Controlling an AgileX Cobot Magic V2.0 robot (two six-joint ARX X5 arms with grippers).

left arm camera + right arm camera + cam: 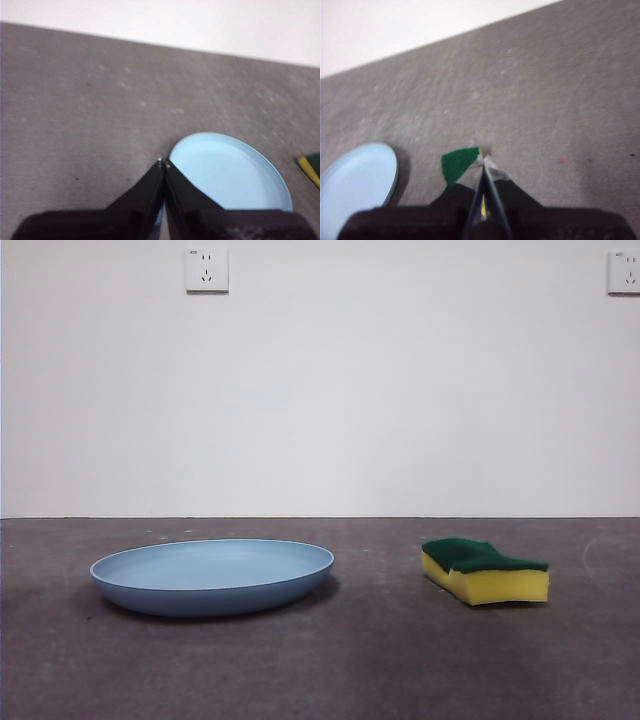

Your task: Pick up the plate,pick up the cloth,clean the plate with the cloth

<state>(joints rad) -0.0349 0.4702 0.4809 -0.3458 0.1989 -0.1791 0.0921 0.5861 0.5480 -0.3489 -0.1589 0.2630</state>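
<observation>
Light-blue plastic plate, stiff, light, probably slick: below left gripper, jaws pressed together; grip at rim. Sponge, soft, under right gripper, likewise closed.

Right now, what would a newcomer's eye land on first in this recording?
The light-blue plate lies flat on the dark grey table, left in the front view. Apart from it, to the right, sits the yellow sponge, green side up. Both the left gripper and the right gripper hang above, jaws shut, holding nothing.
</observation>
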